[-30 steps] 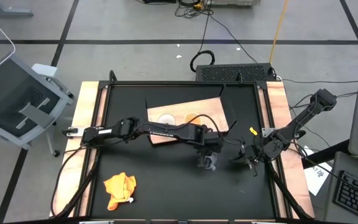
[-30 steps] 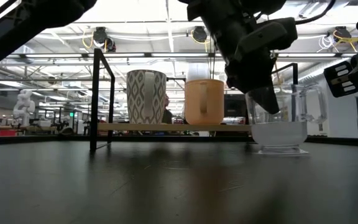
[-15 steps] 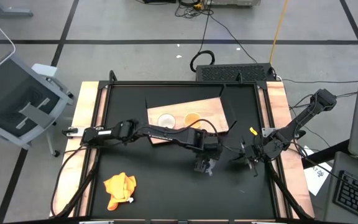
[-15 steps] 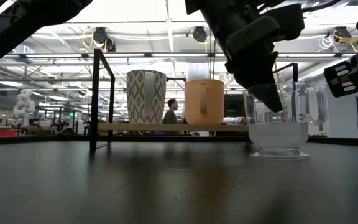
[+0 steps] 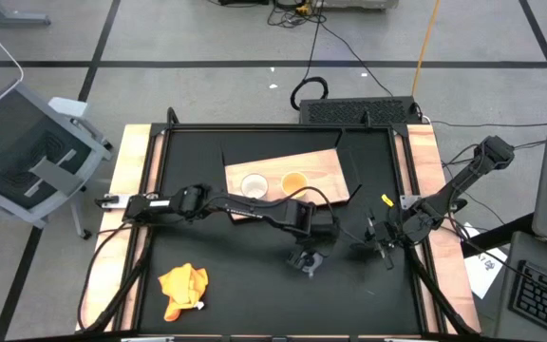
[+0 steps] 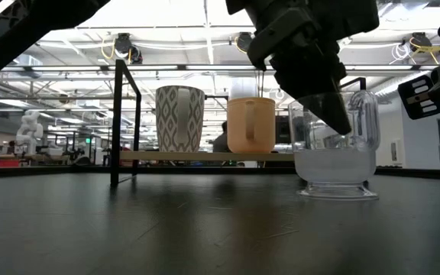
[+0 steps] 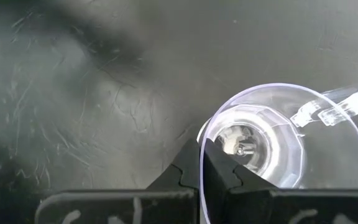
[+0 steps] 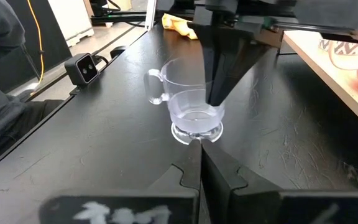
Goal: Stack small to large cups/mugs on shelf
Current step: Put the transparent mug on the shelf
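The left gripper [image 5: 309, 258] was pinched on the rim of the glass cup [image 5: 310, 263], one finger inside the wall and one outside, as its wrist view showed. The cup stood upright on the black table [image 5: 245, 285], its foot seemingly touching the surface in the low view, though a slight lift could not be ruled out. It sat well clear of the board [image 5: 321, 171], on the side nearer the orange cloth [image 5: 182, 288]. The cup's handle [image 6: 367, 122] stuck out away from the fingers.

The right gripper [image 5: 380, 237] had its fingers pressed together and held nothing; it waited near the glass cup, farther from the cloth, pointing at it.

On the board stood the white cup [image 5: 254, 184] and the orange cup [image 5: 293, 181], side by side and just apart.

The main risk seemed to be the grip itself. A narrow pinch on one smooth, thin wall leaves the cup's weight hanging off to one side, so in a lift it could swing, tilt or slide out of the fingers. A quick move toward the board could also knock the foot against the board's edge, or bump the two cups already standing there. With the right gripper waiting so close, a wide swing of the left arm might have struck it too.
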